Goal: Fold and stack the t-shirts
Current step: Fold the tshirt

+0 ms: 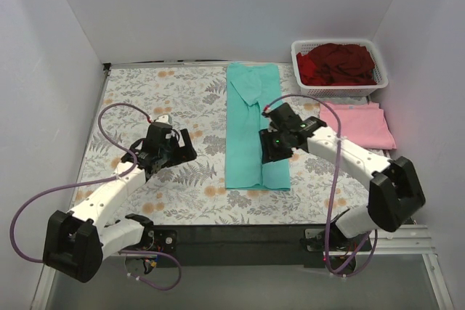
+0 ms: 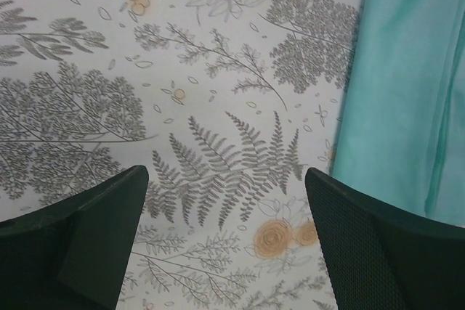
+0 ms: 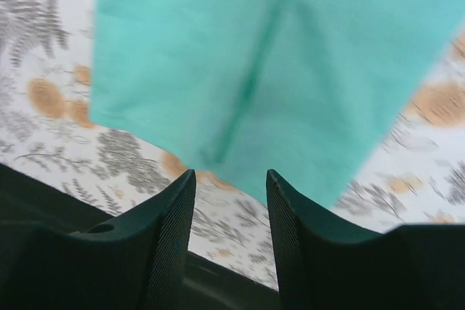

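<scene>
Teal t-shirt (image 1: pixel 253 128), folded into a long strip, lies mid-counter (image 1: pixel 182 99). Left pincer (image 2: pixel 225 179), wide and empty, hovers beside the strip's left edge. Right pincer (image 3: pixel 231 176), narrowly parted and empty, is above the near hem. Pink t-shirt (image 1: pixel 360 125) lies folded at right.

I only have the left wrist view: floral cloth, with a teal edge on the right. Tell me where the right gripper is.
Observer: The right gripper is over the near end of the teal shirt, jaws apart, holding nothing.
Operator: Describe how that shirt lies.
Observer: It's folded into a long narrow strip running away from the arm bases.
Operator: List the other shirts.
Observer: A folded pink shirt lies on the right, and dark red shirts sit in the white basket behind it.
</scene>
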`<state>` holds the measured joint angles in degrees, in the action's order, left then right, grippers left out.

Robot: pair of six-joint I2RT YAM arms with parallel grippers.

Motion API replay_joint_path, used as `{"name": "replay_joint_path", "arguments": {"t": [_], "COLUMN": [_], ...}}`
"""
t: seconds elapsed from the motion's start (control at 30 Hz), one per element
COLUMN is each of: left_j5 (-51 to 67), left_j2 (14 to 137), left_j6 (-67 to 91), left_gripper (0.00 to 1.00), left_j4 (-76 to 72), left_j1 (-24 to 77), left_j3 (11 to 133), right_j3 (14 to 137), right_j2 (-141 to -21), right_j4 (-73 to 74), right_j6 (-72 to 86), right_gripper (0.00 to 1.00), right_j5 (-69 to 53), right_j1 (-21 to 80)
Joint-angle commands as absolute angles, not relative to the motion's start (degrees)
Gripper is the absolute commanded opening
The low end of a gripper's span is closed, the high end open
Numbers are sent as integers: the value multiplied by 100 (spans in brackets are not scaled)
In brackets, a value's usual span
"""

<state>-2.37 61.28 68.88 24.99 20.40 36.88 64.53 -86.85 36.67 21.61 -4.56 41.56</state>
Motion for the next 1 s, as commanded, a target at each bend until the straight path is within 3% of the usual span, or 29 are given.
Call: {"name": "replay_joint_path", "arguments": {"t": [0.0,0.07,0.37,0.83,0.97], "left_j5": [-9,228,70,-132,-114], "left_j2": [6231,6406,7355,8288,8393], "left_j6": [7294,7618,8639,8824,8851], "left_gripper": [89,89,82,79,73], "left_j4": [3154,3278,3665,3850,3850], "left_j1": [2381,2687,4015,4377,4465], "left_j3": [4130,4175,4709,5326,5361], "right_j3": [5600,5292,4404,4087,4087], "right_j2": [-8008,-7630,-7277,-7629,-7594], "right_j4": [3938,3938,3604,3059,3067], "right_j6": [2154,2101,2135,2180,2189], "right_gripper": [51,57,54,48,47], "right_j5": [-150,-105,-580,-413,-212], "right_j1": [3605,3306,2962,2936,2927]}}
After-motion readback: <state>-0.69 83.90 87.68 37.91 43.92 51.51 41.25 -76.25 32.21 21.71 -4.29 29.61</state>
